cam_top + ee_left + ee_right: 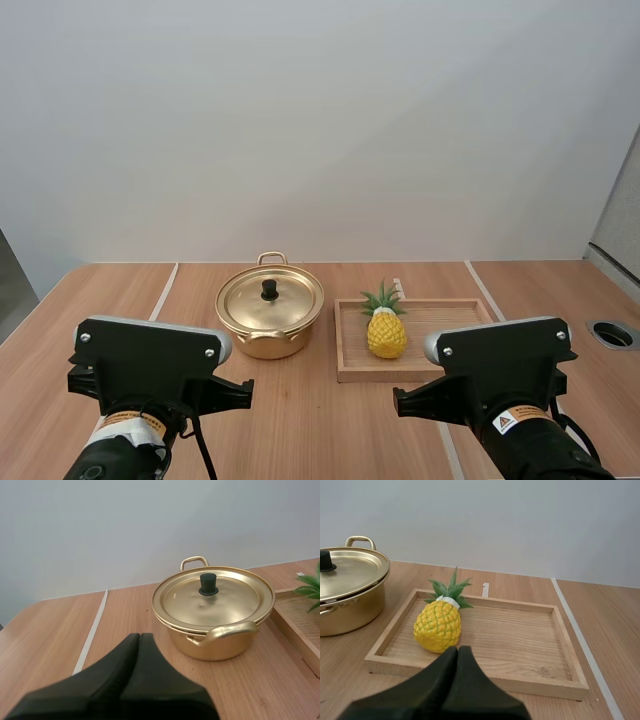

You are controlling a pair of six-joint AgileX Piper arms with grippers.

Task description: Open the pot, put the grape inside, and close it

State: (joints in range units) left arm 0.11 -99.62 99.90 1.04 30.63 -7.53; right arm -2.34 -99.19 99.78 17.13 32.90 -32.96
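Black fingers are lying pressed together as one wedge on our left gripper [139,636], holding nothing, and we are seeing the same on our right gripper [457,649], likewise empty. Both are hanging at the near side of the wooden table [300,430], well apart from everything on it. We are judging that the task is done: the grape is out of sight in the pot, and the lid is back on.

Ahead of the left gripper the gold pot [268,338] is standing upright on the table. Its lid [285,305] is sitting squarely on it, and the black knob [269,290] at the middle is free. Just beside the pot, ahead of the right gripper, a wooden tray [430,375] is lying flat.

We are finding no grape. What is resting in the tray, toward the end nearest the pot, is a small yellow pineapple [386,336]. It seems to be lying on its side, with its green crown pointing away from us. It is looking smooth and moulded, scored with a diamond pattern, with a white band beneath the leaves.

So all three steps are done: lifting the lid, carrying the grape over, and setting the lid back.
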